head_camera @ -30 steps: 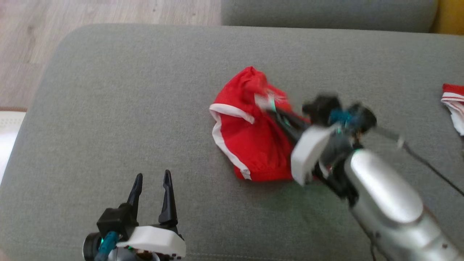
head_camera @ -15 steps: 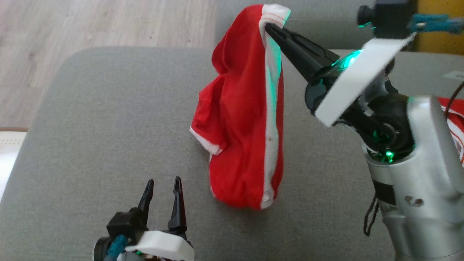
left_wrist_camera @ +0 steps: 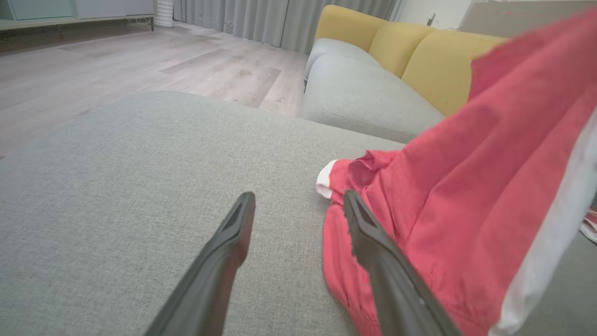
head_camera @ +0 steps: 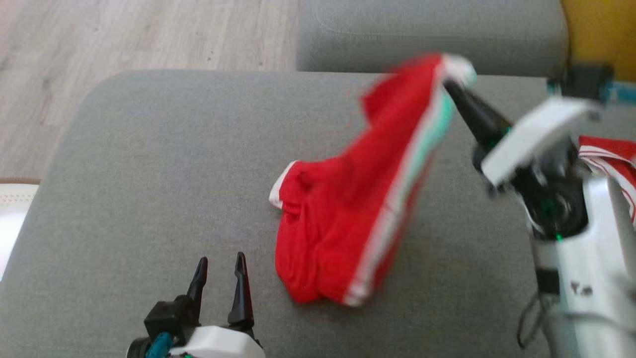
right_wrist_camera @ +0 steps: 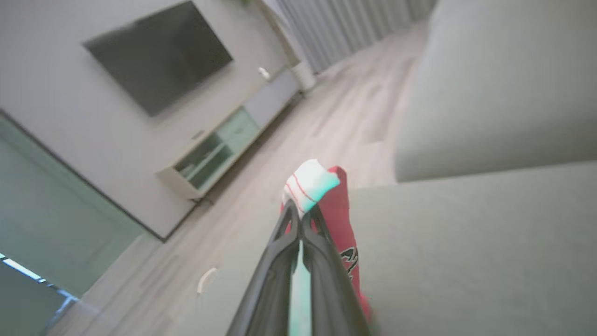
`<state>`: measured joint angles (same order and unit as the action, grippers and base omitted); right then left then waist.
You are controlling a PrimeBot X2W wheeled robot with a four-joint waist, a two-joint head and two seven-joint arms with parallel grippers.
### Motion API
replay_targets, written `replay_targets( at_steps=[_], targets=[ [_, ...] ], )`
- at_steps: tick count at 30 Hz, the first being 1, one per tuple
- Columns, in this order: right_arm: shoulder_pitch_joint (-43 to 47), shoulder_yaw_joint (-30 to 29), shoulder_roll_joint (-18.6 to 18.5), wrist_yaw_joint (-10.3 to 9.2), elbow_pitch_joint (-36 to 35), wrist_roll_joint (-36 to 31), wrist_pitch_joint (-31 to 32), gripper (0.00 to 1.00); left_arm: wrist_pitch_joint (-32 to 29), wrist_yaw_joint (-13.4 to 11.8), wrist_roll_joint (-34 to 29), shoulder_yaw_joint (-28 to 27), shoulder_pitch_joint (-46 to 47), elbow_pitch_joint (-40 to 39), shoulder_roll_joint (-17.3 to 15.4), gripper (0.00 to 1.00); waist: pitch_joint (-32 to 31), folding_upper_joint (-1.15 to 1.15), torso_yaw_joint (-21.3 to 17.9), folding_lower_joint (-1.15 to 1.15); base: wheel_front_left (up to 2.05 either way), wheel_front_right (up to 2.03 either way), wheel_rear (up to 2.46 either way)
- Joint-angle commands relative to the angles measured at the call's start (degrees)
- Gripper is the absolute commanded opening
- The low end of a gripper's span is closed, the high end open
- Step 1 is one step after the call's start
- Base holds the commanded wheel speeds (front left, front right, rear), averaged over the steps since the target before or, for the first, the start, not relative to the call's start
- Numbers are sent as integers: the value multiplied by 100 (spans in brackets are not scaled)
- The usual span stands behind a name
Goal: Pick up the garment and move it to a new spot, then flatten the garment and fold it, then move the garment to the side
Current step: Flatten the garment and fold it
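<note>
Clearly, right pincer (head_camera: 448,85) clamps the garment (head_camera: 343,223) at its top; left pincer (head_camera: 221,258), fingers apart, beside it.

The garment (head_camera: 348,223) is red with white trim along its edges. It hangs stretched and slanted, its white-banded corner raised at the far right and its crumpled lower end resting on the grey cushion (head_camera: 149,174) near the middle.
</note>
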<state>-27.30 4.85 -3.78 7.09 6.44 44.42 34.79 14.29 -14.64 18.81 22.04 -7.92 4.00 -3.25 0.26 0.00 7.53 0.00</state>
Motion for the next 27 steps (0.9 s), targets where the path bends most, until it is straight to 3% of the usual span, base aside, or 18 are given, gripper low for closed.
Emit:
replay_targets(
  at_steps=[1, 8, 13, 14, 15, 16, 23, 27],
  targets=[
    [62, -193, 90, 40, -84, -330, 94, 0, 71, -22, 20, -168, 212, -212, 37, 100, 77, 0, -40, 0, 0, 0, 0],
    [638, -1292, 90, 40, 231, -1909, 313, 0, 71, 46, -41, -267, 286, -192, 37, 100, 292, 0, -313, 0, 0, 0, 0],
    [613, -1564, 90, 40, 610, -2540, 183, 0, 71, 83, -45, -223, 410, -174, 37, 100, 371, 0, -404, 0, 0, 0, 0],
    [584, -1562, 90, 40, 712, -2645, 125, 27, 71, 89, -44, -209, 442, -163, 37, 100, 381, 0, -411, 0, 0, 0, 0],
    [559, -1523, 90, 40, 794, -2754, 65, 92, 71, 95, -44, -200, 466, -154, 37, 100, 388, 0, -415, 0, 0, 0, 0],
    [537, -1498, 90, 40, 862, -2814, -2, 100, 71, 98, -45, -191, 485, -145, 37, 100, 393, 0, -416, 0, 0, 0, 0],
    [619, -917, -161, 40, 695, -3559, -717, 100, 71, 116, -68, -213, 470, -96, 37, 100, 374, 0, -358, 0, 0, 0, 0],
    [808, -914, -281, 40, 235, -3849, -1420, 100, 71, 114, -56, -223, 428, -85, 37, 100, 331, 0, -302, 0, 0, 0, 0]
  ],
)
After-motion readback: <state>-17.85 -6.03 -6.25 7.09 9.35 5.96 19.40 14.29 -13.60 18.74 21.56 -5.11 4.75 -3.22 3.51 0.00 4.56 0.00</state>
